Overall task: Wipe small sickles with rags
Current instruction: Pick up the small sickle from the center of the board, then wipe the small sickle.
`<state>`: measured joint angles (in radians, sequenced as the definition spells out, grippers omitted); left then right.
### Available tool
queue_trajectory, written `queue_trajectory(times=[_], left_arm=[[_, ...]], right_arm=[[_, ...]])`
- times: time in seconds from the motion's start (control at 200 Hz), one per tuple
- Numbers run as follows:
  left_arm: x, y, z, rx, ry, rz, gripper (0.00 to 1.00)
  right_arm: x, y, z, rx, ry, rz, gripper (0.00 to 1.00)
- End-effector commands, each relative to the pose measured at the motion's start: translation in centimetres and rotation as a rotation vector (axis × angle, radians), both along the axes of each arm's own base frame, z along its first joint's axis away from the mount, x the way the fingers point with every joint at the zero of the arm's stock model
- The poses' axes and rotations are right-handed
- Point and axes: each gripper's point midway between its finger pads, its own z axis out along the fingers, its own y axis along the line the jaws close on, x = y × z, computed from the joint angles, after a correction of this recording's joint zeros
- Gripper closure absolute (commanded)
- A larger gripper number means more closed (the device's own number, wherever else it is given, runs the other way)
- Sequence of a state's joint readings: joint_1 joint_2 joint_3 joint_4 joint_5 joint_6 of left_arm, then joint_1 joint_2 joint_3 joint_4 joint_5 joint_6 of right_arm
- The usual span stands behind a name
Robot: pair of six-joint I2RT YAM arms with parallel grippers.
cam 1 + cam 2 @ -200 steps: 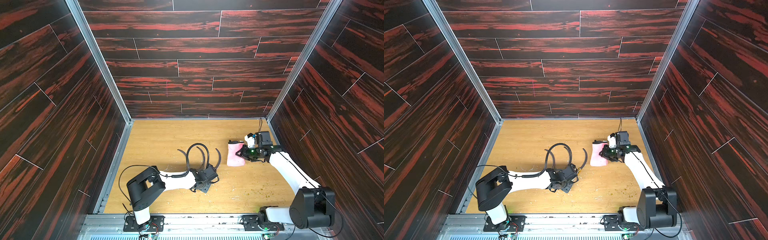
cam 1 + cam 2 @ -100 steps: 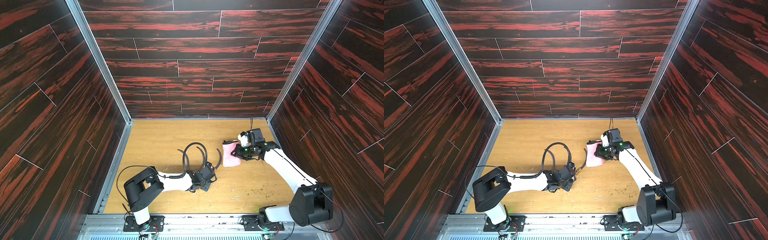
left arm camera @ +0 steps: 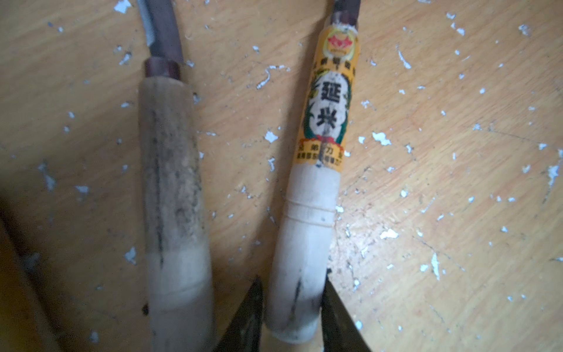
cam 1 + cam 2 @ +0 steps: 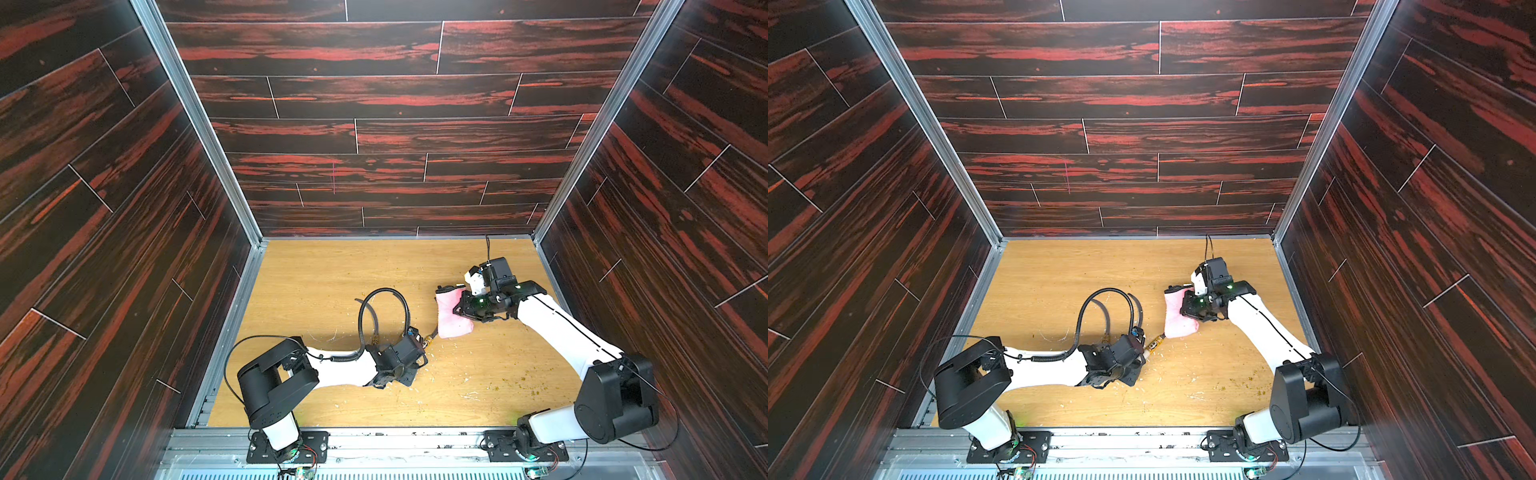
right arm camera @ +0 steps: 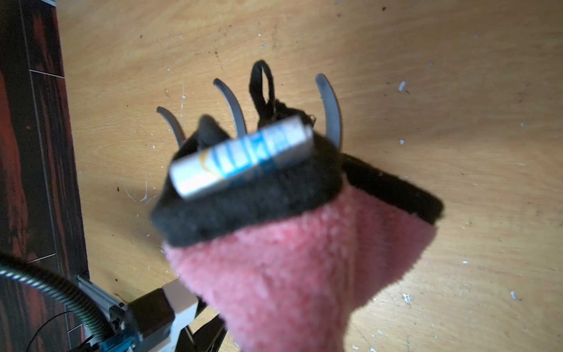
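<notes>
Light wood-grain tabletop [image 4: 332, 274] forms floor of enclosure; white flecks [image 3: 380, 138] scattered over it, thickest near centre; greenish-brown crumbs [image 4: 528, 376] on near right part. Dark wall panels [image 4: 395, 95] with red streaks on left, far, right sides. Aluminium corner posts [image 4: 195, 120] at far corners. Metal rail [image 4: 415, 440] along near edge

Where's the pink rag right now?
In both top views the pink rag is pinched in the right gripper, right of the floor's centre, its lower end next to the labelled sickle at its neck.
</notes>
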<state>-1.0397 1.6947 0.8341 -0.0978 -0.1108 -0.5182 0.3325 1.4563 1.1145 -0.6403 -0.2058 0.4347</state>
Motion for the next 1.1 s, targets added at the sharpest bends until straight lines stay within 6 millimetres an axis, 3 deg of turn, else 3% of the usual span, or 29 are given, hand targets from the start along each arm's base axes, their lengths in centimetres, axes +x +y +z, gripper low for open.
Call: queue_trajectory(times=[0.0,0.19,0.451,0.671,0.942,1.092], left_arm=[[-0.8,0.9,-1.3,0.031,0.04,0.0,0.69],[-0.7,1.4,-0.7,0.026,0.013,0.003,0.74],[-0.7,1.9,0.3,-0.009,-0.042,-0.018,0.74],[-0.5,1.3,1.6,0.02,-0.061,-0.086,0.75],[0.7,-1.3,2.7,0.028,-0.074,-0.148,0.78],[1.3,-2.6,3.0,0.025,-0.071,-0.155,0.79]], right_arm=[[0.4,0.6,-0.3,-0.005,0.016,0.003,0.91],[-0.2,2.6,-1.7,-0.024,0.06,0.052,0.91],[-0.7,7.0,-4.2,0.038,0.127,0.164,0.93],[-3.1,11.0,-5.6,0.117,0.2,0.277,0.94],[-7.1,11.0,-8.8,0.089,0.299,0.298,0.95],[-8.3,10.2,-10.9,0.059,0.338,0.276,0.95]])
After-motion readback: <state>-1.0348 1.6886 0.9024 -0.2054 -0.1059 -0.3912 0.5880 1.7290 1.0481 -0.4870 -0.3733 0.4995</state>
